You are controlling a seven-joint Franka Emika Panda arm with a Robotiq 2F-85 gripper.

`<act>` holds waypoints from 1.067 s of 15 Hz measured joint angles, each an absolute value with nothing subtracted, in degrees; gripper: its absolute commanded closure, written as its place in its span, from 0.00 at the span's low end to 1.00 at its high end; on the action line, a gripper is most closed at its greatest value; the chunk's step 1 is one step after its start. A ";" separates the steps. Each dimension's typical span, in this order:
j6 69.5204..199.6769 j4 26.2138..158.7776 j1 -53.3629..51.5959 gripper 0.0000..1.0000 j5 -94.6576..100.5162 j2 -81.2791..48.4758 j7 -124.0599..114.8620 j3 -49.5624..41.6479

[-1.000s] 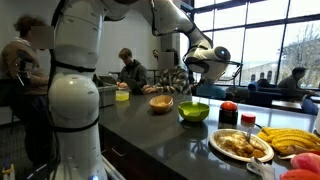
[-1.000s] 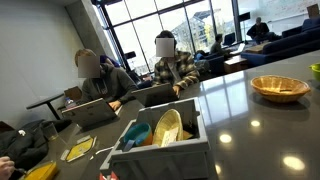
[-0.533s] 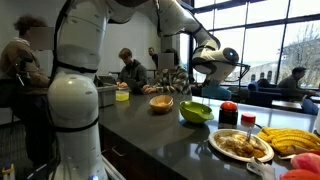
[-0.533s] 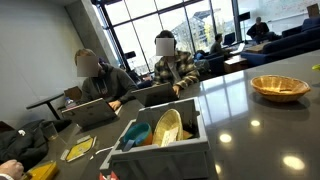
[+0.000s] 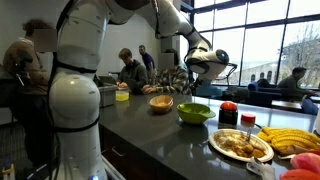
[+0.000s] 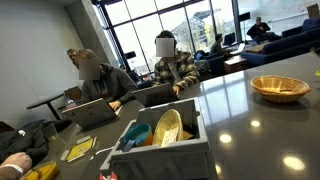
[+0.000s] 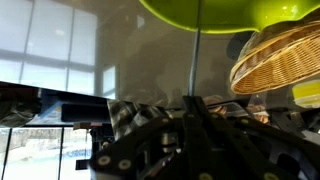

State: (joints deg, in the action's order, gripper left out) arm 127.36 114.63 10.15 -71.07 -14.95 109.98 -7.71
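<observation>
My gripper (image 5: 195,91) hangs over the dark counter, above and a little behind the green bowl (image 5: 194,112). In the wrist view its fingers are pressed together, and the gripper (image 7: 197,98) is shut on a thin grey stick (image 7: 197,55) that runs straight out from the tips across the green bowl (image 7: 200,12). I cannot tell what the stick is. A woven wicker bowl (image 7: 278,58) lies beside the green one, and it shows in both exterior views (image 5: 161,103) (image 6: 279,88).
The arm's white base (image 5: 93,168) stands at the counter's near end. A plate of food (image 5: 240,145), bananas (image 5: 290,140) and a red-capped bottle (image 5: 229,113) sit near the green bowl. A grey box (image 6: 160,145) holds dishes. People sit along the far side (image 6: 170,65).
The wrist made a small level move, staying above the green bowl with the gripper shut. A person has walked into view behind the seated people.
</observation>
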 measured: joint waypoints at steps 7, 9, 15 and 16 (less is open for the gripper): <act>132.36 116.67 6.57 0.99 -67.93 -13.66 108.77 -5.95; 134.20 117.85 6.62 0.99 -66.78 -12.98 107.06 -6.11; 139.89 120.12 7.19 0.99 -64.57 -11.52 102.05 -6.80; 140.71 119.97 7.16 0.99 -64.52 -11.55 101.56 -6.77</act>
State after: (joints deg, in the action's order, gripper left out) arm 140.71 119.97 7.16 -64.52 -11.55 101.56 -6.77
